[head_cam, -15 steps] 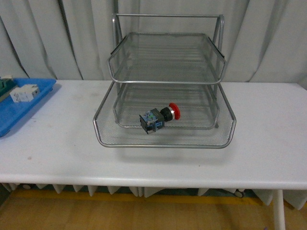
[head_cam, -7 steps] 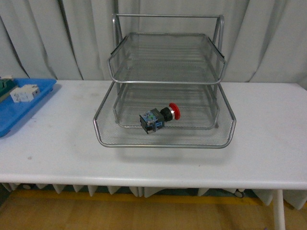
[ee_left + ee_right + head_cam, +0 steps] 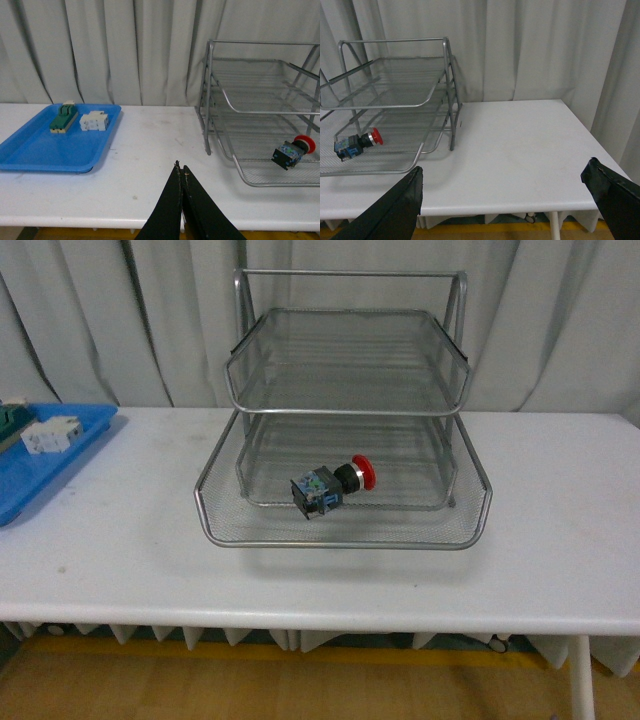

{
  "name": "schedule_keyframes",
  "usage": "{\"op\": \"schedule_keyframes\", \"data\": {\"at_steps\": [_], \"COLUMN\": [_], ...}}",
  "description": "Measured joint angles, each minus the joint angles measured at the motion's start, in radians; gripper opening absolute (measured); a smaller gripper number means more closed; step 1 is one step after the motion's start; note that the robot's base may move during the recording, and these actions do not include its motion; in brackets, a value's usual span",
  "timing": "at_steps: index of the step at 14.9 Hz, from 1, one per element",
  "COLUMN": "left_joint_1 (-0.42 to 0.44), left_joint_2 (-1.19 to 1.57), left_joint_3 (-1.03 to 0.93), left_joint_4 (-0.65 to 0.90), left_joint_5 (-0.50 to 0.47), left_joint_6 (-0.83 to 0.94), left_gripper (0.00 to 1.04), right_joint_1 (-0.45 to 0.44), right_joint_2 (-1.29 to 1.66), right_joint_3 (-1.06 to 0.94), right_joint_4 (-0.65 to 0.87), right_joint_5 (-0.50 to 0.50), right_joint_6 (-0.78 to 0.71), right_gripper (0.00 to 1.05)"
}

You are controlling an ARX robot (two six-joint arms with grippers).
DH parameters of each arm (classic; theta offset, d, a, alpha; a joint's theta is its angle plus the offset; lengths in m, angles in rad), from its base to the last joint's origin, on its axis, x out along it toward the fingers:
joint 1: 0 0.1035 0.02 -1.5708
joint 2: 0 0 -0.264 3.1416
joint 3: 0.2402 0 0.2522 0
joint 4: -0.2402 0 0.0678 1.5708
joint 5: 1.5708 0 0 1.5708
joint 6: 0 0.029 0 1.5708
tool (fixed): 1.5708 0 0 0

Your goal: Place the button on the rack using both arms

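Front view has the button (image 3: 333, 485) lying on its side in the bottom tier of the rack (image 3: 345, 543), red cap toward my right, with neither arm showing. On the left wrist view my left gripper (image 3: 181, 169) has its fingers pressed together over the worktop (image 3: 140, 165), holding nothing. The right gripper (image 3: 504, 170) is spread wide, also empty, well apart from the rack. I judge the placement done, so this is the closing step. Next I'd only park both arms clear, without nudging the rack.
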Motion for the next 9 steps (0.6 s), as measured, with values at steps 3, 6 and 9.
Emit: {"op": "schedule_keyframes", "data": {"at_steps": [3, 6, 9], "left_joint_1": [0.000, 0.000, 0.000], "left_joint_2": [-0.063, -0.130, -0.271], "left_joint_3": [0.000, 0.002, 0.000], "left_joint_4": [-0.063, -0.147, -0.286], "left_joint_5": [0.000, -0.001, 0.000], "left_joint_6": [0.000, 0.000, 0.000], "left_gripper": [0.02, 0.02, 0.02], "right_joint_1": [0.000, 0.000, 0.000], "right_joint_2": [0.000, 0.000, -0.001], "right_joint_3": [0.000, 0.000, 0.000], "right_joint_4": [0.000, 0.000, 0.001], "right_joint_5": [0.000, 0.000, 0.000], "right_joint_6": [0.000, 0.000, 0.000], "right_gripper": [0.98, 0.98, 0.98]}}
